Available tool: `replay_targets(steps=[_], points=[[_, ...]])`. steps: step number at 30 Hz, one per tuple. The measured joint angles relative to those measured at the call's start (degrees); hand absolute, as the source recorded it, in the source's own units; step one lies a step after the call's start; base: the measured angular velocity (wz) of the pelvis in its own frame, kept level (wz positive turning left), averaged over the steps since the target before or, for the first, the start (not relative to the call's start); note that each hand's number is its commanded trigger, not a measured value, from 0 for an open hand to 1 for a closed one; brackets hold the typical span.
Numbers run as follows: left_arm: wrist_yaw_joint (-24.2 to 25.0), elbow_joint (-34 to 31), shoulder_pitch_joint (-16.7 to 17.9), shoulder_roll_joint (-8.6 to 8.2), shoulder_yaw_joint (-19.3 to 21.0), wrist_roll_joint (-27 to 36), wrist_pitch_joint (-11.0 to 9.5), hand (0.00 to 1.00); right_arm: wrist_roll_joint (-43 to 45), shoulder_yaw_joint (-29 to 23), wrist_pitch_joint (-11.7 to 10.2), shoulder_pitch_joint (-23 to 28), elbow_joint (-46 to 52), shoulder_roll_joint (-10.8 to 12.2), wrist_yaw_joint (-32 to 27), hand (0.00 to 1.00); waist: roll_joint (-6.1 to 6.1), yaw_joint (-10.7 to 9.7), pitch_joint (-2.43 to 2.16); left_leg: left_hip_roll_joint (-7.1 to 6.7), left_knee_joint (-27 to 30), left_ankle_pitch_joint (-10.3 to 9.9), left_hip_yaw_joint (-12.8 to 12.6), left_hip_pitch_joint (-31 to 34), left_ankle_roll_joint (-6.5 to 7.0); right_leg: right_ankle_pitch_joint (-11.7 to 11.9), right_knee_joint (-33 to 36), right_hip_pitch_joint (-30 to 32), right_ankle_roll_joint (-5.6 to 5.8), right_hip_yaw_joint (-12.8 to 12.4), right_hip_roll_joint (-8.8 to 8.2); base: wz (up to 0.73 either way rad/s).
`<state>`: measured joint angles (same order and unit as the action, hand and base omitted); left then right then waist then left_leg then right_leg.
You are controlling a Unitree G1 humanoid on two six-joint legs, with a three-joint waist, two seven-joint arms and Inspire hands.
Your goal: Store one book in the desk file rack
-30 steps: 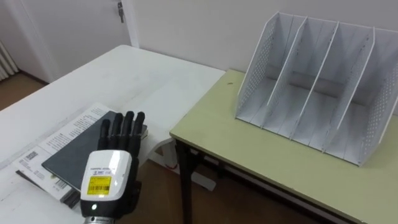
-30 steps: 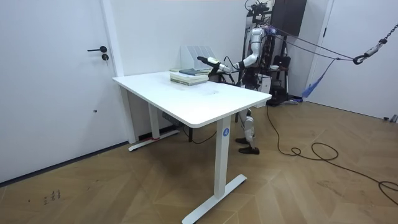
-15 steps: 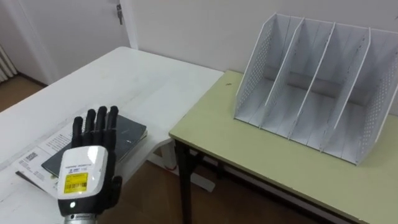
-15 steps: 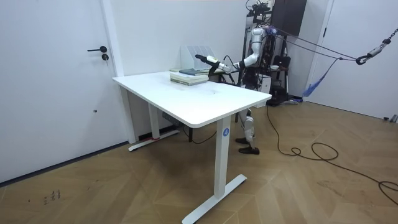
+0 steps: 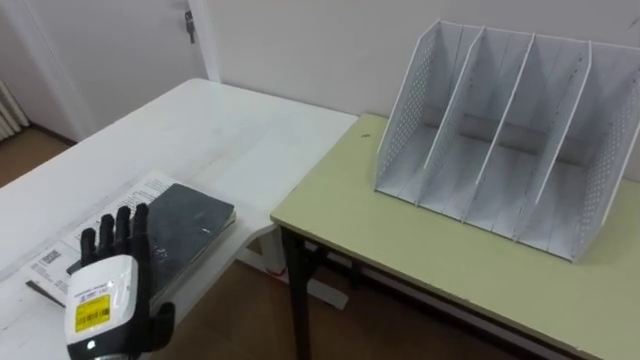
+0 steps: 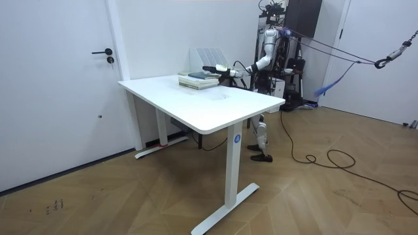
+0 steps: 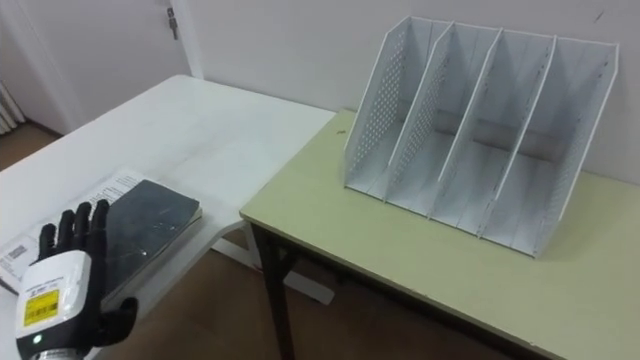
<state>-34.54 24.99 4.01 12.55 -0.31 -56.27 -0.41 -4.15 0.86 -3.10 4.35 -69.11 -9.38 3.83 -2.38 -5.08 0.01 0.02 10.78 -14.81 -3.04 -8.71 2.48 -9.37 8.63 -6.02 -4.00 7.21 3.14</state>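
A dark-covered book (image 5: 182, 223) lies on top of a small stack at the near corner of the white table (image 5: 215, 125). My left hand (image 5: 104, 300) comes in from the lower left with its back toward me and its fingers straight and open. Its fingertips lie over the book's near left edge; whether they touch it I cannot tell. The white file rack (image 5: 500, 140) stands with its slots bare on the green desk (image 5: 440, 265) to the right. In the room view my arm reaches out over the book stack (image 6: 198, 79).
Under the dark book lies a white printed cover (image 5: 55, 262). The white table and the green desk meet edge to edge. A door with a handle (image 5: 187, 22) is at the back left. The rack sits close to the wall.
My left hand has slid left and down toward the lower left corner, uncovering most of the dark book. In the room view the arm has dropped lower over the stack.
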Motion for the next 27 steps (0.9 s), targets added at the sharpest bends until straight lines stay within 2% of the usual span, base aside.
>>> replay_targets(steps=[6, 7, 8, 9, 11, 15, 19, 27], points=[[1.45, 2.4, -0.12, -0.98, 0.01, 0.56, 0.43, 0.0, 0.27, -0.57, 1.64, -0.15, 0.04, -0.02, -0.06, 0.0, -0.03, -0.1, -0.03, -0.57, -0.45, 0.84, -0.04, -0.03, -0.07, 0.01, 0.04, 0.32, -0.01, -0.79, -0.01, 0.01], [1.71, 2.64, -0.13, -1.06, 0.01, 0.55, 0.44, 0.11, 0.28, -0.58, 1.84, -0.17, 0.09, -0.04, -0.06, 0.0, -0.02, -0.08, -0.03, -0.58, -0.45, 0.88, -0.04, -0.03, -0.08, 0.01, 0.07, 0.39, -0.02, -0.84, 0.0, -0.03], [2.27, 3.08, -0.13, -1.24, 0.01, 0.54, 0.59, 0.51, 0.29, -0.59, 2.01, -0.17, 0.15, -0.05, -0.05, 0.0, -0.02, -0.08, -0.03, -0.6, -0.45, 1.0, -0.04, -0.03, -0.11, 0.05, 0.1, 0.44, -0.08, -0.95, 0.0, 0.0], [2.93, 3.39, -0.13, -1.45, 0.01, 0.57, 0.87, 0.71, 0.29, -0.77, 2.24, -0.11, 0.29, -0.05, -0.04, 0.0, -0.02, -0.07, -0.03, -0.61, -0.46, 1.07, -0.06, -0.01, -0.11, 0.08, 0.16, 0.52, -0.12, -1.07, 0.02, 0.0], [3.74, 3.53, -0.16, -1.93, 0.01, 0.58, 1.82, 1.0, 0.29, -1.0, 2.93, 0.02, 0.57, -0.05, -0.04, 0.0, 0.01, -0.13, -0.06, -0.6, -0.46, 1.13, -0.08, -0.01, -0.12, 0.16, 0.23, 0.58, -0.17, -1.14, 0.06, -0.02], [3.55, 3.51, -1.28, -2.09, 0.14, 0.42, 3.98, 1.0, 0.29, -1.08, 3.89, 0.12, 1.76, -0.09, -0.18, 0.0, 0.03, -0.07, -0.37, -0.6, -0.45, 1.24, -0.19, -0.09, -0.1, 0.45, 0.35, 0.6, -0.2, -1.58, 0.12, -0.05], [3.49, 4.3, -3.75, -1.02, 0.72, 0.42, 5.68, 1.0, 0.3, -0.99, 4.44, 0.31, 2.01, -0.31, -0.66, 0.0, -0.31, 0.0, -0.66, -0.63, -0.83, 1.3, -0.72, -1.36, -0.04, 0.59, 0.2, -0.49, -0.06, -2.04, 0.13, -0.06], [1.47, 5.48, -4.81, -0.87, 0.19, 0.45, 5.97, 1.0, 0.41, -0.93, 4.51, 0.38, 1.63, -0.89, -1.28, 0.0, -0.66, -0.03, -0.64, -0.65, -1.56, 1.41, -1.24, -2.32, 0.12, 0.8, 0.27, -1.0, 0.11, -2.53, 0.17, -0.02]])
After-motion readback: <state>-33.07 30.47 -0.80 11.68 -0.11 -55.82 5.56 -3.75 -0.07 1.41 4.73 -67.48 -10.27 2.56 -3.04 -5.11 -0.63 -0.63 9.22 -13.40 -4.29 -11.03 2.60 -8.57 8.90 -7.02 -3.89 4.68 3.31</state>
